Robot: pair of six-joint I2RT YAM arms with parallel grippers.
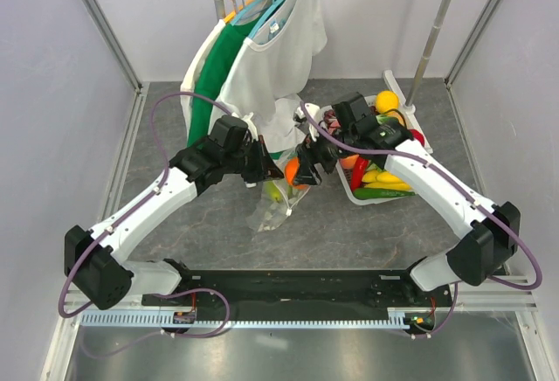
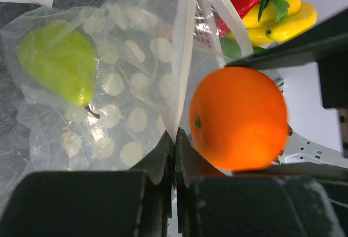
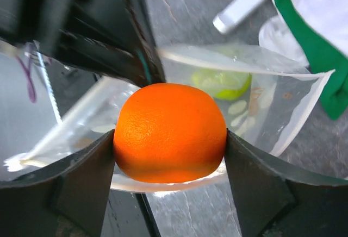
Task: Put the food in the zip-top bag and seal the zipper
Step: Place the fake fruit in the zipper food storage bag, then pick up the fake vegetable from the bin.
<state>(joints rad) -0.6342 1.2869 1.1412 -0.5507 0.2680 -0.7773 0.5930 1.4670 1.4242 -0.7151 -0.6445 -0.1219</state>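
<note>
Right pincer (image 3: pixel 169 139): opening around round glossy orange toy fruit (image 3: pixel 169 131), at the open mouth of clear white-dotted plastic zip-top bag (image 2: pixel 125 85) | Left pincer (image 2: pixel 174 142): pinched together on the bag's mouth edge | Green pear-shaped toy fruit (image 2: pixel 57 63): inside bag, beyond left pincer's tips

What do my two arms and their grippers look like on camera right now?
Both arms are alike: the left arm and right arm have white tubular links joined by blocky black joints. A thin purple cable loops along each. The left fingers and right fingers are matte, dark, wedge-shaped pads. No markings or labels are visible.
</note>
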